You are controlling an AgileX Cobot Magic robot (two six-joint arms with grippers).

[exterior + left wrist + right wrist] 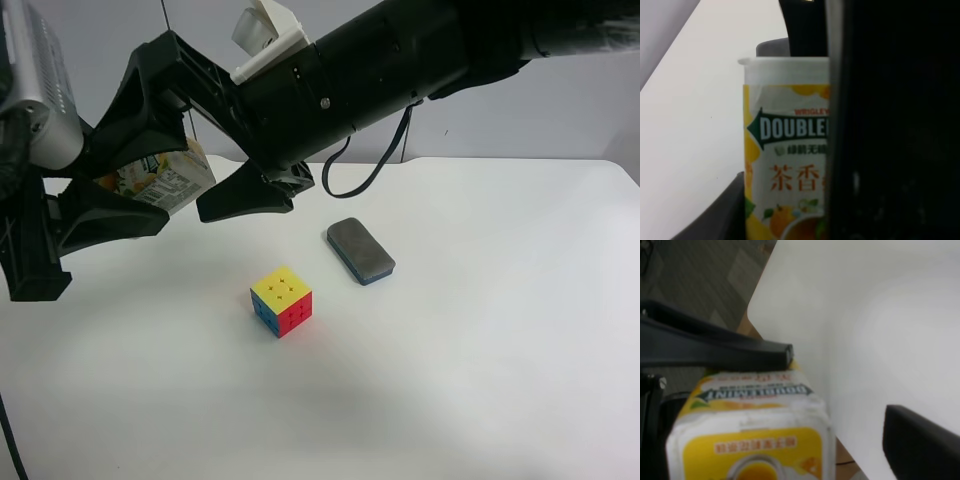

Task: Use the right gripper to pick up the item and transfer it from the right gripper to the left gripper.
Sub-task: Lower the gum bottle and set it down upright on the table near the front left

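Item [175, 180] hangs in the air over the far left of the surface [480, 330], pinched between the pressed-in black fingers of the left gripper [125, 185]. The right gripper [160, 156] is spread wide, with one finger above the item and one to the right of it. Whether either finger touches the item cannot be told.

On the item's white and yellow wrap, a green banner carries white "DOUBLEMINT", half hidden in the left wrist view. Small red "WRIGLEY" sits above it, and orange characters 茶香 and printed orange fruit sit below.

There is one item. One multicoloured puzzle cube [281, 301] sits near the middle of the surface, with one dark grey eraser block [360, 250] just beyond it to the right. The two are apart.
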